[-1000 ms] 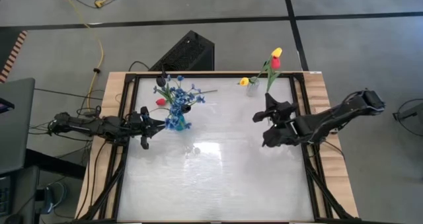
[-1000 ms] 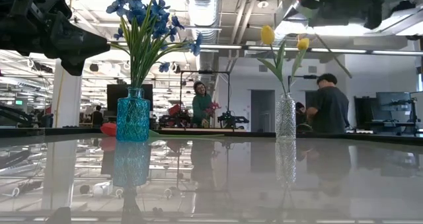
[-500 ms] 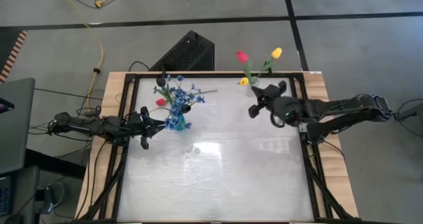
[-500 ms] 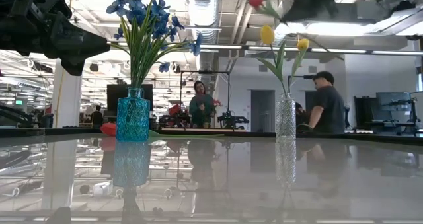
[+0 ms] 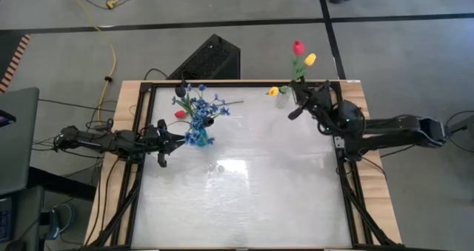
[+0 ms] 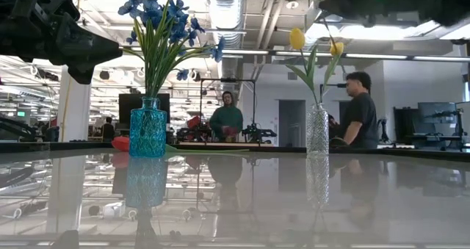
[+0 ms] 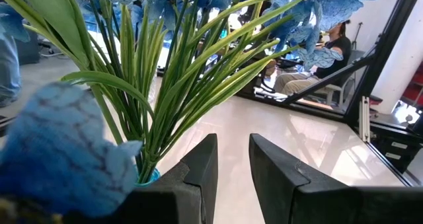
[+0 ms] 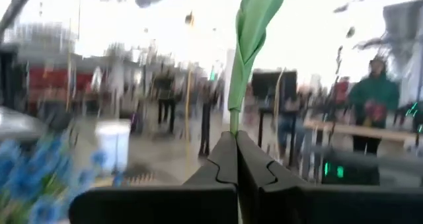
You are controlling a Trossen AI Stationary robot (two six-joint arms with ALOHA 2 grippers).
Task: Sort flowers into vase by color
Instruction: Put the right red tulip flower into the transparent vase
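— Red tulip [image 5: 298,47] up in the air over the table's far right corner: who has it?

— The right gripper [image 5: 304,95]. Its wrist view shows the two fingers [image 8: 225,154] pressed together on the green stem [image 8: 246,45], which rises straight out from between them. From above, the bloom sits out past the table's far edge, the stem running back toward the gripper.

— And where does it need to go?

— Judging by colour, into the clear glass vase [image 6: 317,131] at the far right, which already holds the yellow tulips [image 6: 297,38]. That vase stands just left of the gripper in the overhead view, very near. The stem's free lower end is hidden, so whether it is lined up over the mouth cannot be told.

— What does the move turn on?

— The stem's long axis. It likely has to come upright above the vase's narrow neck before it goes down.

— The other arm?

— The left gripper [image 5: 164,140] waits at the table's left, beside the blue vase [image 5: 198,135] of blue sprays [image 5: 194,97], fingers [image 7: 201,168] apart with nothing between them. A second red bloom [image 5: 179,114] lies on the table just behind that vase. The right arm is plainly the nearer one to the glass vase.
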